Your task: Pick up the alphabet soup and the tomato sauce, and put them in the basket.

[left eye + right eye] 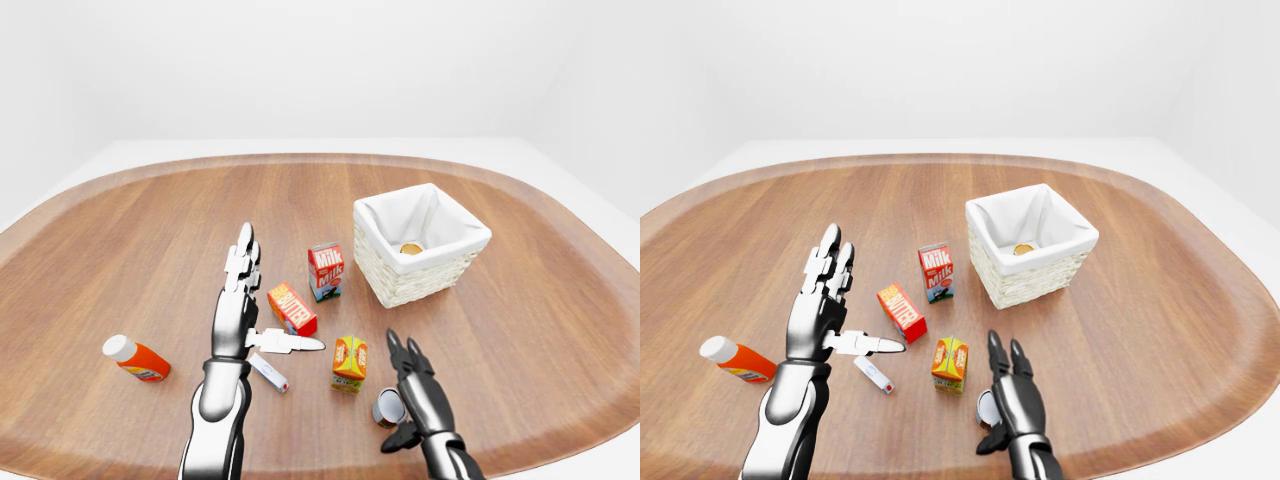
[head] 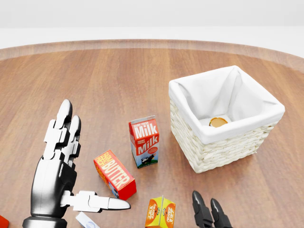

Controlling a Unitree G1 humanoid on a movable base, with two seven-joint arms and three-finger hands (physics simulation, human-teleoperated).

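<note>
With one can top already showing inside the basket (image 1: 420,245), the second pickup looks to be in hand: the right hand (image 1: 418,388), fingers spread and empty, stands just beside a small can (image 1: 388,407) lying on the bench (image 1: 520,330). Next it must close round that can. Its label is unreadable. The left hand (image 1: 238,310) hovers open beside the butter box (image 1: 291,308).
</note>
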